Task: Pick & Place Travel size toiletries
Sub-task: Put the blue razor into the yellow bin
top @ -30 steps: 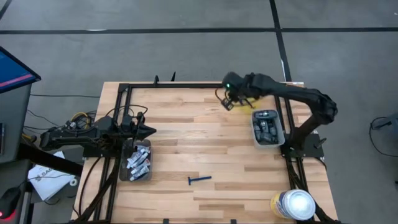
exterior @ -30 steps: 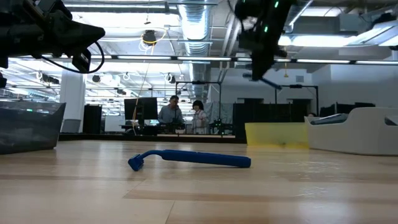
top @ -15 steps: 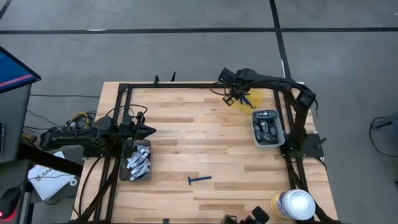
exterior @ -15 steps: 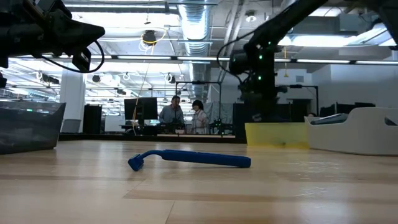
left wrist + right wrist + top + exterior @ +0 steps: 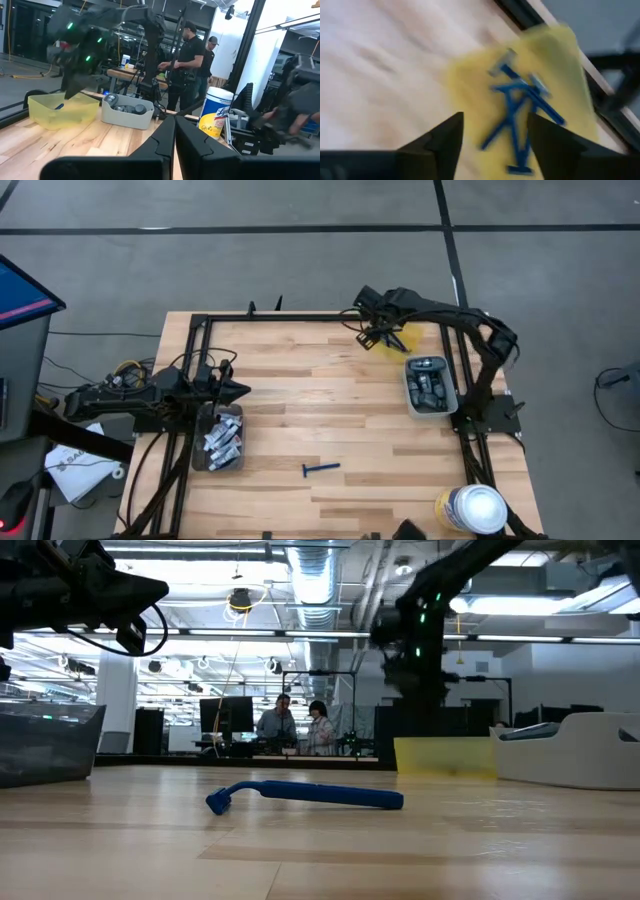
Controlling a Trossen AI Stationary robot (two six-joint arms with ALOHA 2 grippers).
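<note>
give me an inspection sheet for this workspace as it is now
surface: wooden table, black frame at its edges
job's things: one blue razor loose on the table; razors in yellow bin; tubes in clear bin; dark pods in grey bin
clutter: white-lidded canister at a near corner
grippers: right gripper open over the yellow bin; left gripper shut, over the clear bin
cables: bundle beside the left arm
surroundings: people behind the table

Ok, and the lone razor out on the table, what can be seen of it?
The blue razor is a thin, plastic-looking disposable lying flat on the wooden table, toward its front edge, alone. In the low view its head points left with the handle running right. Nothing touches it but the tabletop; both grippers are elsewhere.
</note>
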